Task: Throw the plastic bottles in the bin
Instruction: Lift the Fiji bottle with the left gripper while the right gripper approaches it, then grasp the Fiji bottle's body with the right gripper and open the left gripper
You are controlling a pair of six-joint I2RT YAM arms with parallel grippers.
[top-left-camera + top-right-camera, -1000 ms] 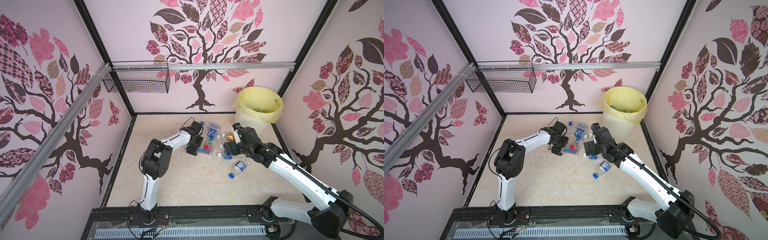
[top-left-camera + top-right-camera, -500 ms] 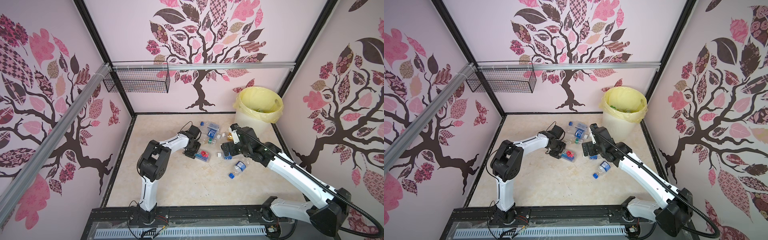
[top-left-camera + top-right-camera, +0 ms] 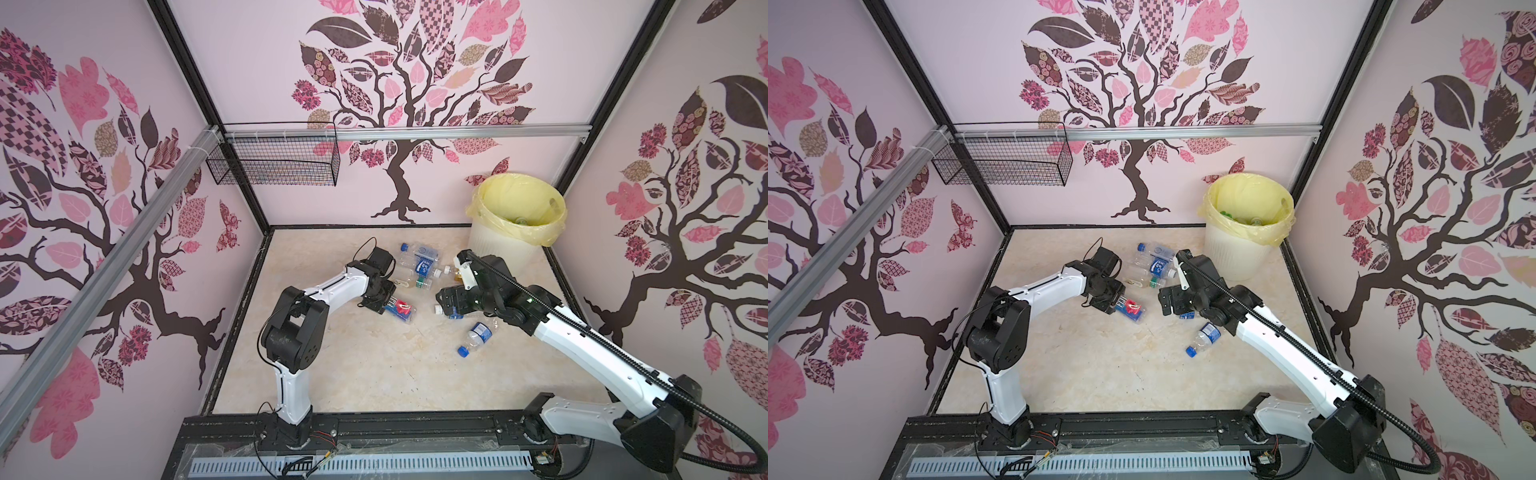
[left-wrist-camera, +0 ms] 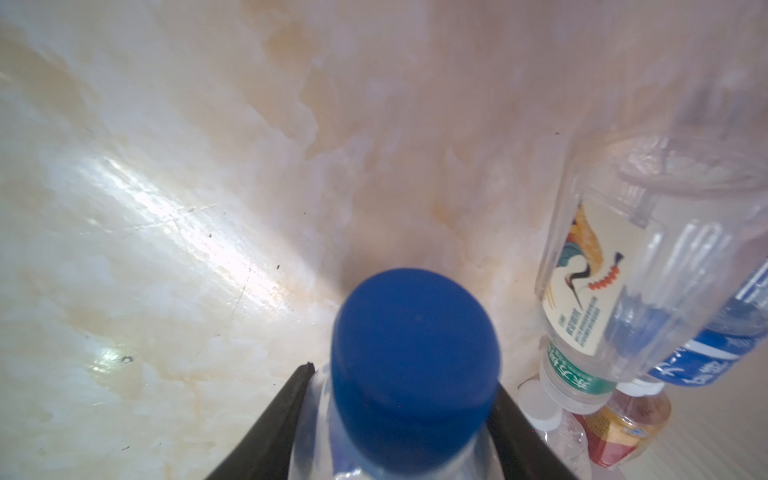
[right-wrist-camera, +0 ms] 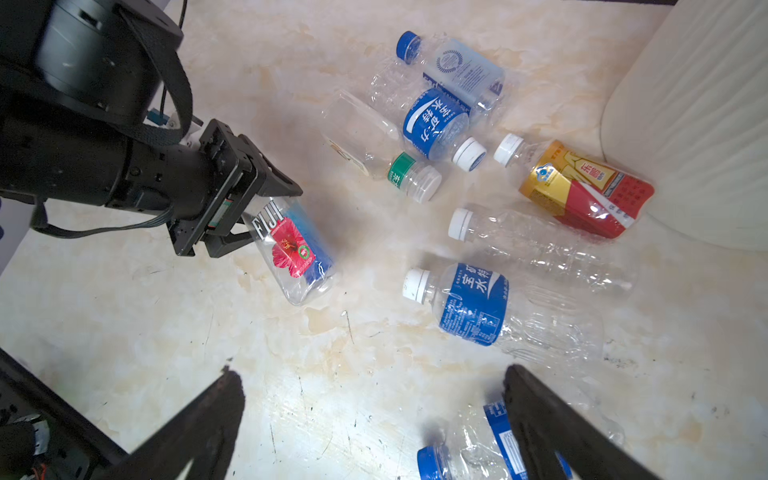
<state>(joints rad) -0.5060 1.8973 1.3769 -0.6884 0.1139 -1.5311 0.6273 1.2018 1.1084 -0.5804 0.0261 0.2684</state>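
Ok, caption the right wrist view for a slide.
Left pincer grips the Fiji bottle; other bottles lie near the bin.

We see our left gripper (image 3: 386, 305) on a clear plastic bottle with red-and-blue label (image 3: 405, 311), our right gripper (image 3: 443, 302) hovering above a cluster of clear blue-labelled bottles (image 3: 424, 264), a yellow-lined white ribbed bin (image 3: 503, 249) behind

The pale marbled bench (image 3: 353, 374) carries the bin (image 3: 498, 249) in its 2 o'clock corner. A cluster of plastic bottles (image 3: 422, 266) lies flat toward 12 o'clock, and one blue-capped bottle (image 3: 473, 337) lies apart at 4 o'clock.
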